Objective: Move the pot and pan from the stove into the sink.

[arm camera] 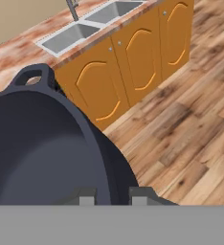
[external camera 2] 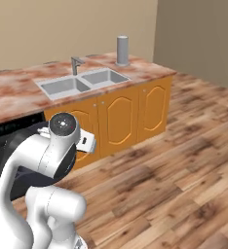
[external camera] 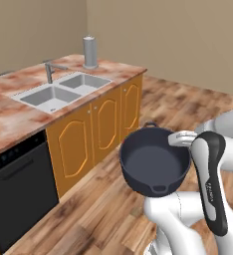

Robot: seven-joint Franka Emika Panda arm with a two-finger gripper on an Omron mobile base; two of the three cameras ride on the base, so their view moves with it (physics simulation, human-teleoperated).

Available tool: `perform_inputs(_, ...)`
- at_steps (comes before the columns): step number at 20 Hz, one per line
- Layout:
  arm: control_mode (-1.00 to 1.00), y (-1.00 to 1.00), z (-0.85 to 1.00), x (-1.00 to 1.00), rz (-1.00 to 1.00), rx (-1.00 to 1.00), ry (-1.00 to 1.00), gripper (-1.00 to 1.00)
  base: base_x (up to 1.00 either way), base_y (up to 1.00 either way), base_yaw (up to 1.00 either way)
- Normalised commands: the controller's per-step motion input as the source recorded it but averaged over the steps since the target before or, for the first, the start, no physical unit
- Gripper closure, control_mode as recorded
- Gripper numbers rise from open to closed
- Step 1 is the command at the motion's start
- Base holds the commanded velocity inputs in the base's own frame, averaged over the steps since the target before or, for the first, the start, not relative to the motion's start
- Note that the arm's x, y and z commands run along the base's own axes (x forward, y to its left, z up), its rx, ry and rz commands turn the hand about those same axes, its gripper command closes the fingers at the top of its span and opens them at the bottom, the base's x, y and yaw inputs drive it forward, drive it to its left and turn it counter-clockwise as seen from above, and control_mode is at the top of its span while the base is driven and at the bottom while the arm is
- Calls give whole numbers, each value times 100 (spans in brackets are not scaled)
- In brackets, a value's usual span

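My gripper (arm camera: 113, 197) is shut on the rim of the pot (external camera: 156, 162), a deep dark blue-grey pot with small loop handles. I hold the pot (arm camera: 37, 143) in the air over the wooden floor, in front of the orange cabinets and below counter height. The sink (external camera: 63, 87) is a light grey double basin set in the reddish counter, up and to the left of the pot. The sink (external camera 2: 90, 80) has an angular faucet (external camera 2: 76, 63) at its rear edge, and both bowls (arm camera: 68, 38) look bare. The pan and the stove are out of view.
A grey cylinder (external camera: 90, 51) stands on the counter behind the sink's right bowl. Orange cabinet doors (external camera: 103, 124) front the counter, with a black dishwasher (external camera: 19, 189) to their left. Wooden floor (external camera 2: 174, 165) stretches open to the right.
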Motion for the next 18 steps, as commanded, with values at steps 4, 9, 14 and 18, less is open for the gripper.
perform_inputs(4,100,0,0,0,0,0,0,100,0,-1,44)
perform_inputs(9,100,0,0,0,0,0,0,100,0,-2,40)
perform_inputs(14,100,0,0,0,0,0,0,100,0,-6,39)
perform_inputs(18,100,0,0,0,0,0,0,100,0,-6,40)
